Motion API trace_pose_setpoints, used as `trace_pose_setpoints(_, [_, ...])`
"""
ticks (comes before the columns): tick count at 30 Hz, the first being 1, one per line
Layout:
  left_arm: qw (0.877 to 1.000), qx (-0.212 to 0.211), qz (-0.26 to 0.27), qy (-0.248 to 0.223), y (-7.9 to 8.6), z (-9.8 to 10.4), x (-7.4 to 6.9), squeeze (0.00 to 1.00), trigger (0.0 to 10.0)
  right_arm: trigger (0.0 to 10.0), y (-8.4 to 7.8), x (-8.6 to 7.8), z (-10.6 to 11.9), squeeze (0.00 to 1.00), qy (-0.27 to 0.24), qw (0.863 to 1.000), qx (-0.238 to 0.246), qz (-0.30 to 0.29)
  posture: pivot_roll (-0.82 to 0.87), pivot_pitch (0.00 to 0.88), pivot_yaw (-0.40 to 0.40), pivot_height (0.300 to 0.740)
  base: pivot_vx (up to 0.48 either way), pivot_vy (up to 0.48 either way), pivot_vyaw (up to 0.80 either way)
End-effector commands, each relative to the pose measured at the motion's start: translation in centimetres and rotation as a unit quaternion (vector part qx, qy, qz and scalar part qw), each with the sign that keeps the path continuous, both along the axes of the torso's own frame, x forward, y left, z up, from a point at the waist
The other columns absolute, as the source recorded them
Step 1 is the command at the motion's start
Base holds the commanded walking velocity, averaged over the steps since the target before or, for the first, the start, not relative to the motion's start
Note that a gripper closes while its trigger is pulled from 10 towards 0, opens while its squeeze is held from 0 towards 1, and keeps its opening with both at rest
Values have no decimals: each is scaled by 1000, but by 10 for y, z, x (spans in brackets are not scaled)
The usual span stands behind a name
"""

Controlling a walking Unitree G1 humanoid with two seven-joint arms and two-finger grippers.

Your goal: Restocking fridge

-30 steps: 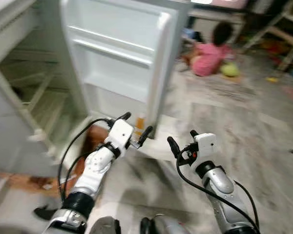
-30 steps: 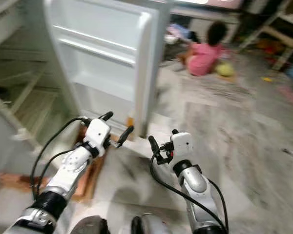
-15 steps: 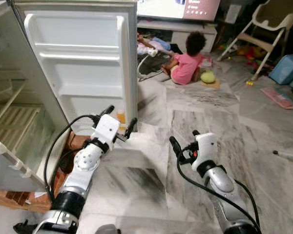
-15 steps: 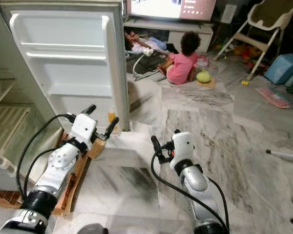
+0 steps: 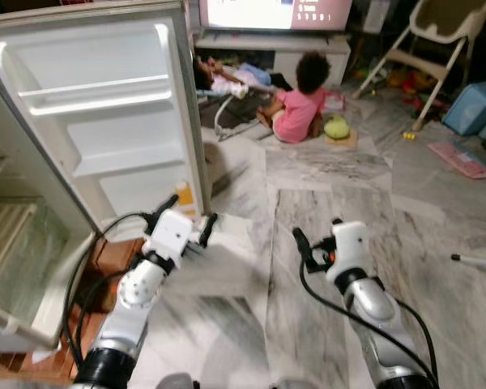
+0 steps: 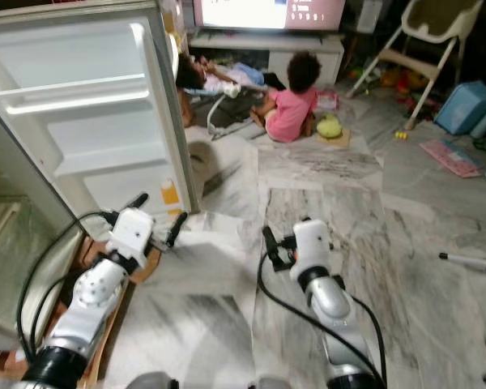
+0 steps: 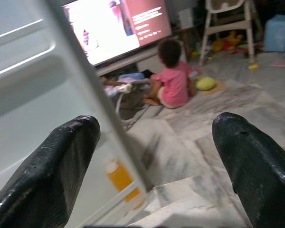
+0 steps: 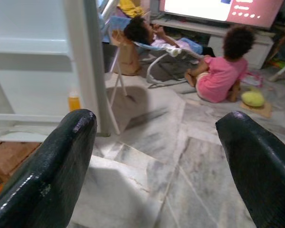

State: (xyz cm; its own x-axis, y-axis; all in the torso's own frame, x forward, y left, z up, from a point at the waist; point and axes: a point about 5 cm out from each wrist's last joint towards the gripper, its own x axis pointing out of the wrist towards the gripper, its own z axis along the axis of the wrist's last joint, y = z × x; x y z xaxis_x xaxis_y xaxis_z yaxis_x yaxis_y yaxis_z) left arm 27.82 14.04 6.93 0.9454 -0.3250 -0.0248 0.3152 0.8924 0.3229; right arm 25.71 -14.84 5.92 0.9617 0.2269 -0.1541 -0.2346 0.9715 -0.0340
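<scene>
Facing open fridge door (image 5: 97, 121), orange bottle (image 5: 183, 194) in bottom rack; left tool (image 5: 183, 224) and right tool (image 5: 314, 241) both spread, empty.

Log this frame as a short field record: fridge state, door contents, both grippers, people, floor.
fridge door: swung open, shelves nearly bare
door contents: one orange bottle on the lowest door shelf
left gripper: open, holding nothing, raised near the door's lower edge
right gripper: open, holding nothing, above the marble floor
people: a child in a pink top sitting on the floor facing the TV; another person lying in a bouncer
</scene>
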Motion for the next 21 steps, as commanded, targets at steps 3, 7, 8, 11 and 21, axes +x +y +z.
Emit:
trace_pose_setpoints(3, [1000, 5, -2, 11, -3, -5, -2, 0, 10000, 10000, -1, 4, 3, 0, -6, 999, -12, -35, -27, 7, -14, 740, 464, 0, 0])
trace_pose_setpoints(7, [1000, -2, -12, 11, -9, -4, -2, 0, 10000, 10000, 0, 6, 4, 0, -16, 999, -29, -31, -31, 0, -14, 740, 458, 0, 0])
trace_pose_setpoints(8, [1000, -3, -15, 11, -11, -4, -1, 0, 10000, 10000, 1, 5, 4, 0, -13, 999, -18, -29, -30, 0, -18, 740, 458, 0, 0])
trace_pose_setpoints(11, [1000, -4, -18, 7, -12, -3, -1, 0, 10000, 10000, -1, 7, 11, 0, -44, 997, -59, -34, -30, 0, -20, 740, 455, 0, 0])
trace_pose_setpoints(21, [999, -19, -5, 30, -10, -15, -4, 0, 10000, 10000, -5, 7, 11, 0, -33, 996, 28, -78, -55, 0, -27, 740, 450, 0, -220])
